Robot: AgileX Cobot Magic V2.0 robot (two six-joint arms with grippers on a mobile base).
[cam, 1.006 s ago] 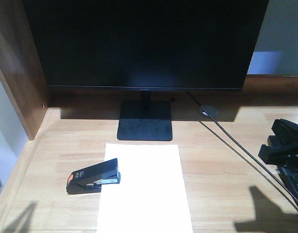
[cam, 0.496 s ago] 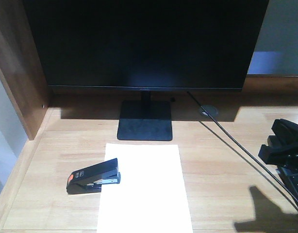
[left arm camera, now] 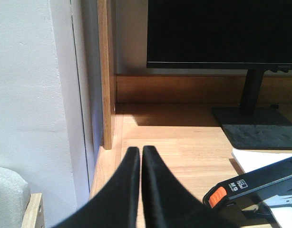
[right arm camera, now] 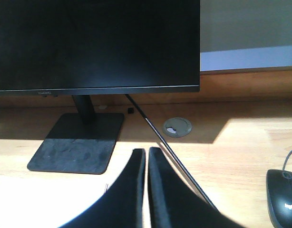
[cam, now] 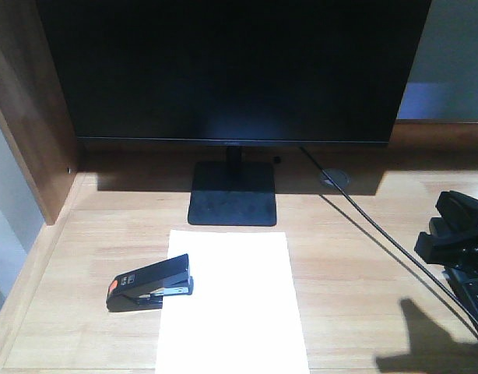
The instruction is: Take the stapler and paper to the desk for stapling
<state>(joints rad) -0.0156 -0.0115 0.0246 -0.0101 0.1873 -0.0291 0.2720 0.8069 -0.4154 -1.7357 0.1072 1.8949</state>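
The black stapler with its orange end patch lies on the light-wood desk, its front end over the left edge of the white paper. The paper lies flat in front of the monitor stand. In the left wrist view, my left gripper is shut and empty, in front of the desk's near edge, left of the stapler and the paper corner. In the right wrist view, my right gripper is shut and empty, well to the right of the paper.
A large black monitor stands at the back. A black cable runs diagonally past a grommet. A mouse lies at the right. A dark wood side panel bounds the left. A black jointed object sits at the right edge.
A shadow at the desk's lower left corner has slid out of view. The stapler, the paper and the right side have not moved.
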